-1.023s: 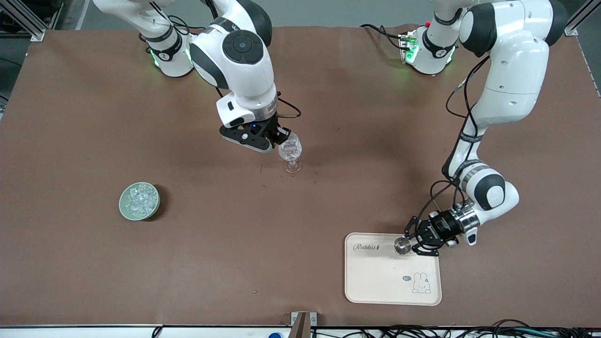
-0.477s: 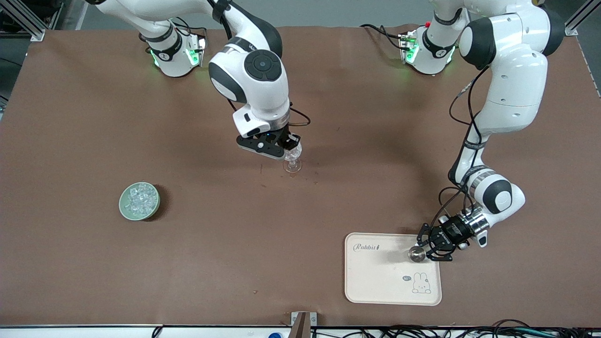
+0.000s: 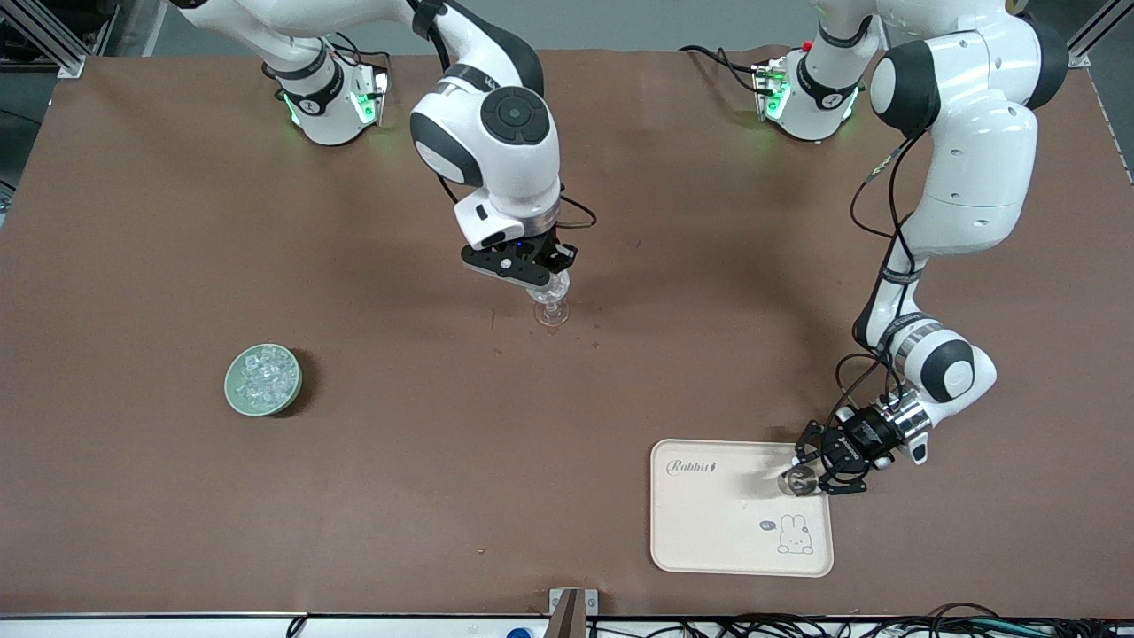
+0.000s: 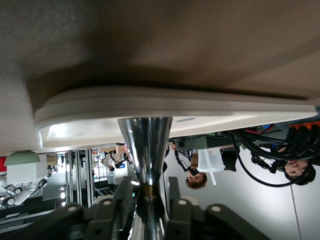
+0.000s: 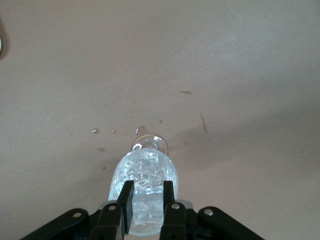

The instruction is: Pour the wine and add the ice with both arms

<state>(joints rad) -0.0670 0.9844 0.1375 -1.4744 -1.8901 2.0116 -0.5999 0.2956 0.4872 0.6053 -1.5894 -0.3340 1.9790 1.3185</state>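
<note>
Left gripper [image 3: 819, 468] of mine is opening around a shiny metal jigger [image 3: 795, 481], now farther toward the lower right of the frame over the cream tray [image 3: 709, 523]. My right gripper [image 3: 532, 276] has slid over the clear stemmed glass [image 3: 551, 299] at centre, its fingers [image 5: 126, 200] apart above the bowl. Ice [image 3: 266, 376] sits in the green bowl [image 3: 234, 396], lower left.
</note>
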